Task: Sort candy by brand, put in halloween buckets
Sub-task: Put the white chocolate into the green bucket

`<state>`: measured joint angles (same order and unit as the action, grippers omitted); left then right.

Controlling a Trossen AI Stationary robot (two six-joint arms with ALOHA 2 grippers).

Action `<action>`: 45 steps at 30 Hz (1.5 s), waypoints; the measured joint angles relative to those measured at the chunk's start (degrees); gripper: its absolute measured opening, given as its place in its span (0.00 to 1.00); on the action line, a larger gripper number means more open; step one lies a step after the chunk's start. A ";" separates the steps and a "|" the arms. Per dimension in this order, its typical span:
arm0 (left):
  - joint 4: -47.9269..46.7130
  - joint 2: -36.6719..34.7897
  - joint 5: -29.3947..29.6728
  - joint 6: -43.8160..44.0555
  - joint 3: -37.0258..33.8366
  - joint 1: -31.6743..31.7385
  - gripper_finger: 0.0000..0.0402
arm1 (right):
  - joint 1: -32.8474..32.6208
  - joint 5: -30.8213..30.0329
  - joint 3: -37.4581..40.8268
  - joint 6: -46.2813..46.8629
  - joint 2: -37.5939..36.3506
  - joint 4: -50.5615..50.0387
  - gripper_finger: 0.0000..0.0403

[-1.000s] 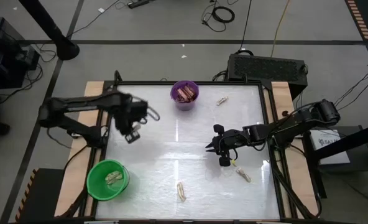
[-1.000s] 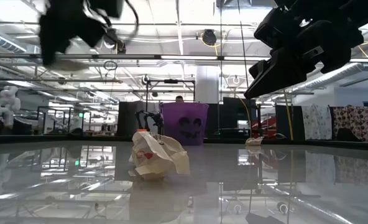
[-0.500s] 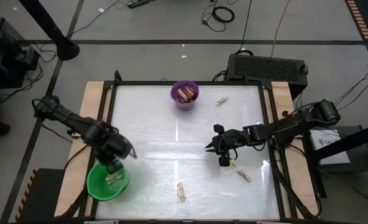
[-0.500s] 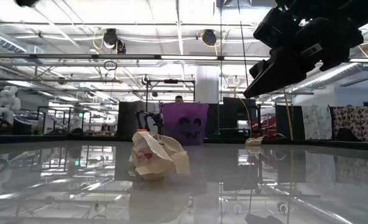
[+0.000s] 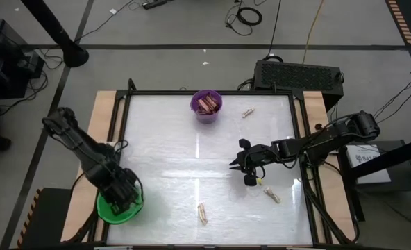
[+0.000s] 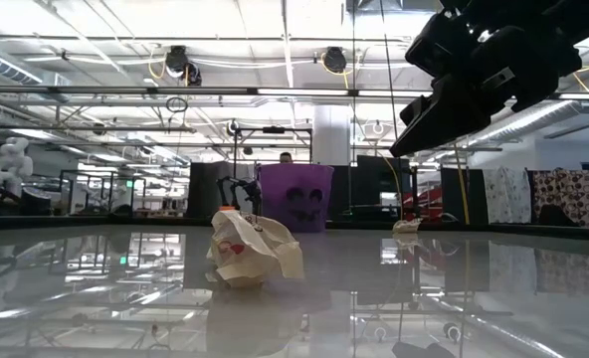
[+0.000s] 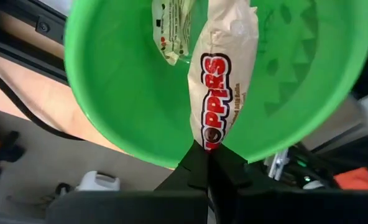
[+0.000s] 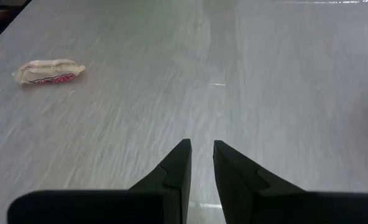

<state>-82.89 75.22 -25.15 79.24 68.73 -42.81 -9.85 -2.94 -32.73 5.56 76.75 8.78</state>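
At the table's near left, my left gripper [image 5: 125, 196] hangs over the green bucket [image 5: 106, 212], shut on a pale cream candy [image 7: 224, 74]. Another pale piece [image 7: 173, 28] lies inside the green bucket [image 7: 122, 81]. The purple bucket [image 5: 206, 105] stands at the far middle with dark bars in it. Pale candies lie on the table at the near middle [image 5: 203, 213], the near right [image 5: 271, 195] and the far right [image 5: 248, 112]. My right gripper [image 5: 233, 165] hovers right of centre, its fingers [image 8: 179, 163] a narrow gap apart with nothing between them. My left gripper pinches one end of the pale wrapper [image 7: 210, 140] between its two shut fingers. The fingers come from above, pointing steeply down, and lie along the wrapper. The candy sticks out past the fingertips over the bucket's opening, clear of the piece lying inside.
The white tabletop [image 5: 191, 160] has a dark frame and wooden side strips. In the low view a crumpled pale candy [image 6: 253, 251] lies near, with the purple bucket [image 6: 296, 197] behind it. A black box [image 5: 297, 73] stands beyond the far right corner.
My left gripper has swung from the table's left middle toward the near edge, turning as it went. It is moving over the green bucket, still shut on the pale candy.
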 joint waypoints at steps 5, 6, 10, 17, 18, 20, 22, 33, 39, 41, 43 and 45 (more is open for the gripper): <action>0.12 2.48 0.08 -0.08 0.00 -2.19 0.06 | 0.00 0.00 0.01 0.04 0.00 0.02 0.15; 0.05 2.72 0.09 -0.08 0.00 -2.55 0.08 | 0.00 0.00 0.00 0.26 0.00 0.02 0.15; -0.26 2.82 0.24 -0.12 0.00 -3.65 0.14 | 0.00 0.00 0.00 0.83 0.00 0.02 0.15; -2.04 2.80 0.35 0.41 0.00 -4.21 0.22 | 0.00 0.00 0.00 0.85 0.00 0.04 0.15; -2.02 2.80 0.34 1.16 0.00 -3.95 0.23 | 0.00 0.00 0.00 0.85 0.00 0.04 0.15; -0.72 2.78 0.51 0.87 0.00 -2.97 0.23 | 0.00 0.00 0.02 0.85 0.00 0.07 0.15; 3.14 2.71 2.13 -1.17 0.00 -1.78 0.23 | 0.00 0.00 0.00 1.03 0.00 0.53 0.15; 16.88 2.62 25.10 -25.09 0.00 6.34 0.24 | 0.00 0.04 -1.37 11.34 -1.07 -4.48 0.15; 29.43 2.73 46.04 -52.43 -0.25 10.05 0.24 | -1.24 1.83 -9.37 21.78 -1.77 -28.12 0.15; 38.81 2.73 46.90 -63.61 -1.22 11.24 0.24 | -2.55 3.45 -11.40 25.83 -1.77 -33.71 0.15; 47.71 2.76 46.35 -74.24 -2.43 11.98 0.24 | -4.11 5.42 -12.79 30.42 -1.77 -38.44 0.15; 54.83 3.28 46.25 -82.06 -2.95 12.61 0.24 | -5.73 8.24 -13.76 35.57 -1.77 -43.56 0.15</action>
<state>-28.07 78.50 21.10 -2.82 65.78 -30.21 -15.58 5.30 -46.49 41.14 74.98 -34.78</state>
